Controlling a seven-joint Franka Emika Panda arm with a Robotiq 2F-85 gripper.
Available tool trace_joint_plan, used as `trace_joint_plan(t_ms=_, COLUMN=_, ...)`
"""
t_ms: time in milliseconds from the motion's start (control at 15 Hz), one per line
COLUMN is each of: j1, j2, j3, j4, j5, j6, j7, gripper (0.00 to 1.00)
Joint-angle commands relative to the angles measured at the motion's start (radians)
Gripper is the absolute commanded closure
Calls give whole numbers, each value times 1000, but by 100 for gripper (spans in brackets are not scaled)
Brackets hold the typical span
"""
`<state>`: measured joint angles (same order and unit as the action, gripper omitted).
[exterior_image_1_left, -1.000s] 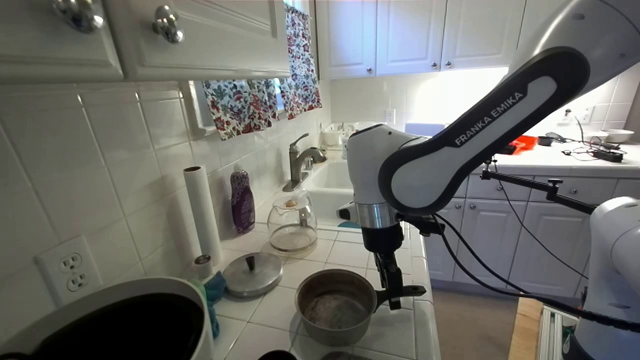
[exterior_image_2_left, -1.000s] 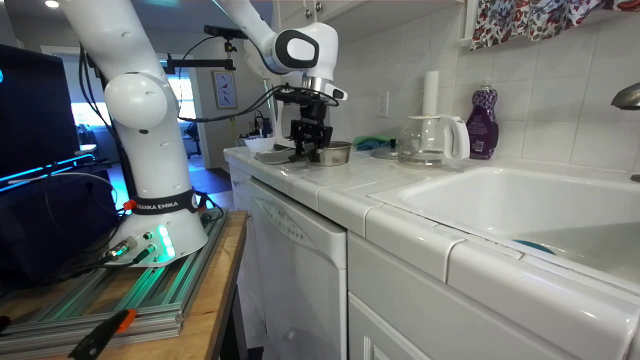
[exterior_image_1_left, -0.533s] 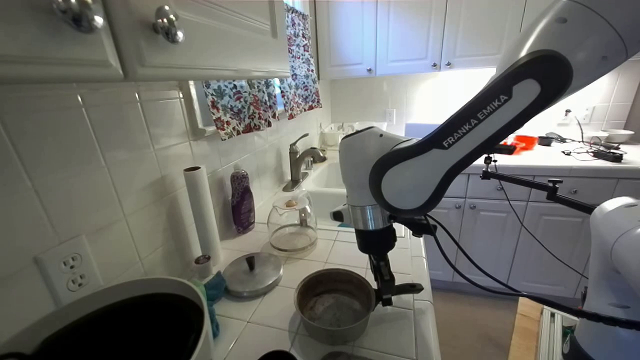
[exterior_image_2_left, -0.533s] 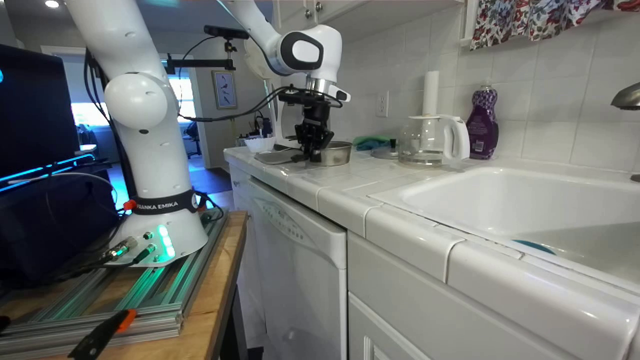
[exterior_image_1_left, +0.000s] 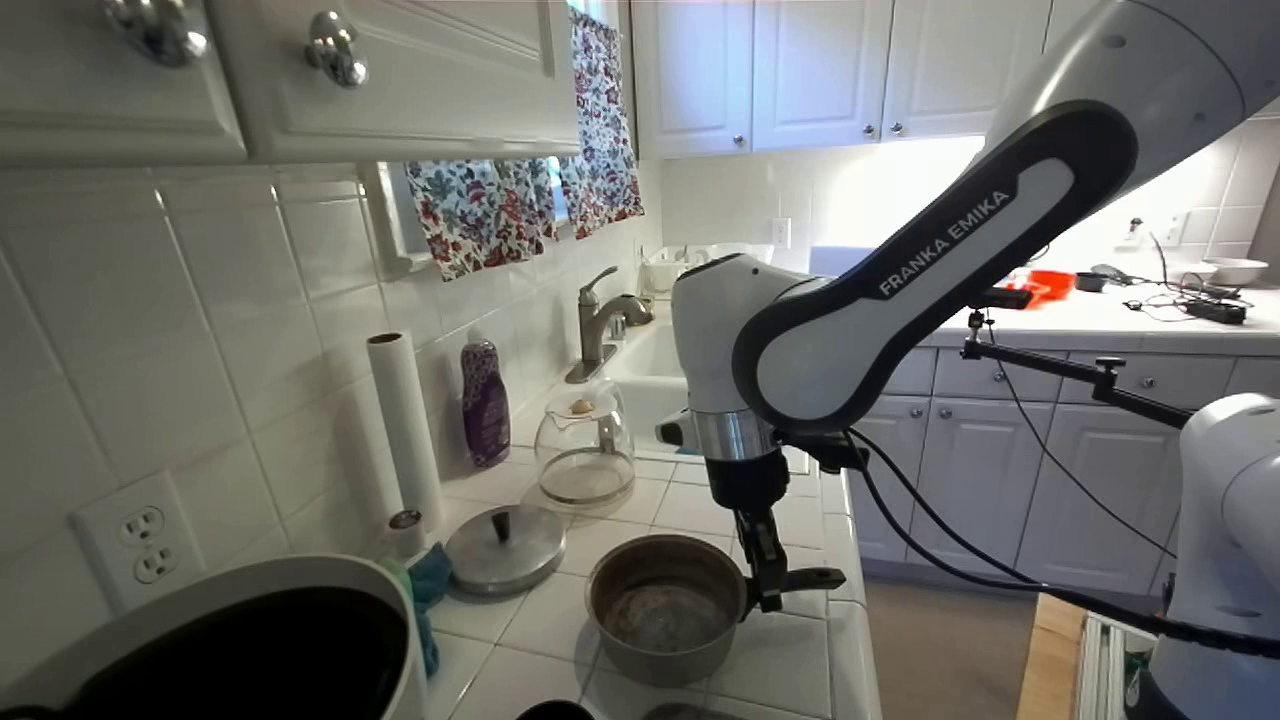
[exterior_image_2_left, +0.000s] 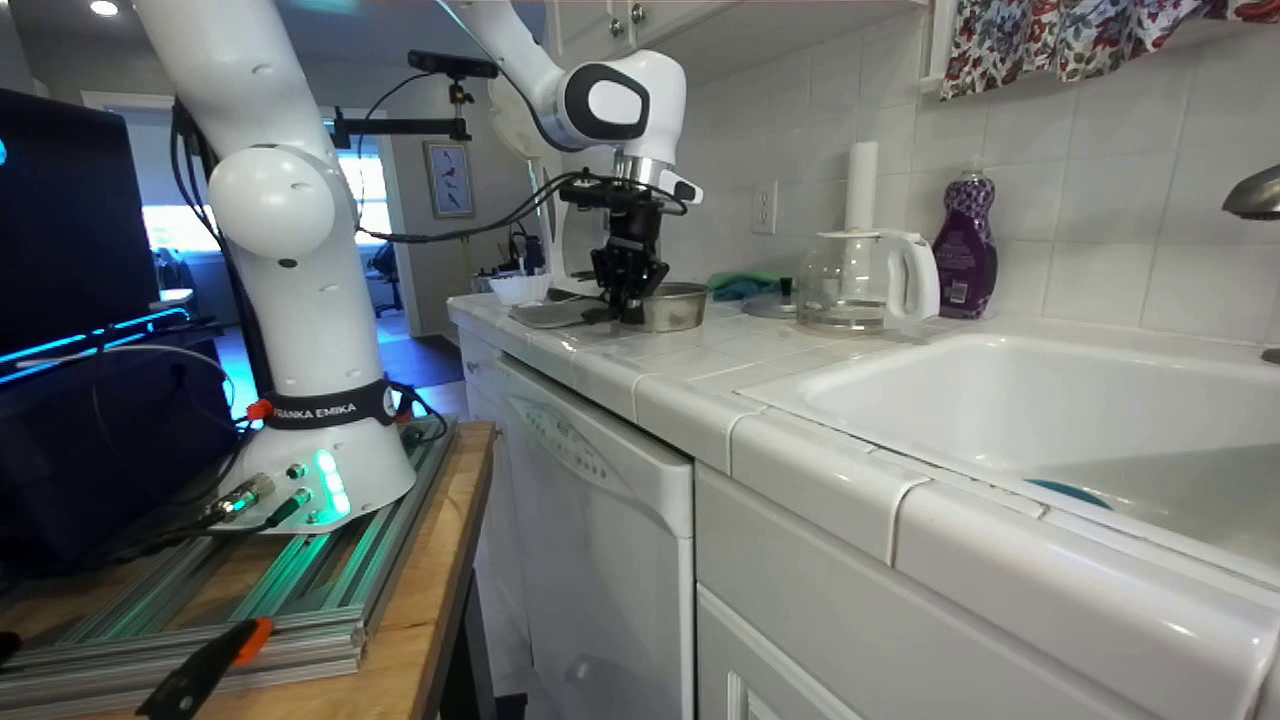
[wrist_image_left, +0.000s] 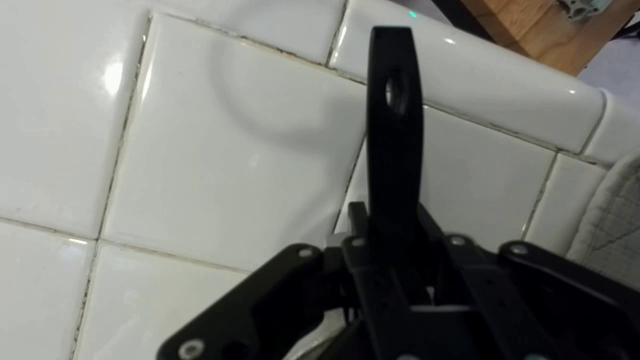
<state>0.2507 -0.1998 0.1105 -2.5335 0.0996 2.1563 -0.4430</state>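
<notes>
- white tiled counter: grip stage judged done; no lift off it evident.
- white-and-black jointed robot arm: slopes from upper right in an exterior view, its end pointing down.
- round grey metal saucepan: upright, lower centre there.
- black two-finger gripper: pinching the saucepan's long black handle, upper centre of the wrist view.

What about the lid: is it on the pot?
No, the lid rests on the tiled counter, apart from the pot, whose inside shows uncovered.
</notes>
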Motion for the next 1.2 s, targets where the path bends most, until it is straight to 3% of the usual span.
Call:
trace_joint_plan(t_ms=0, j1=-13, j2=-2, j3=10, j4=-9, j5=-1, j6=25, j7=29, gripper=94)
trace_joint_plan(t_ms=800, j1=-24, j2=-215, j3=5, j4=-224, j5=36, j6=200, j7=297, gripper=94)
trace_joint_plan(t_ms=1133, j1=-17, j2=-238, j3=-27, j4=-211, j5=51, j6=183, j7=291, gripper=94)
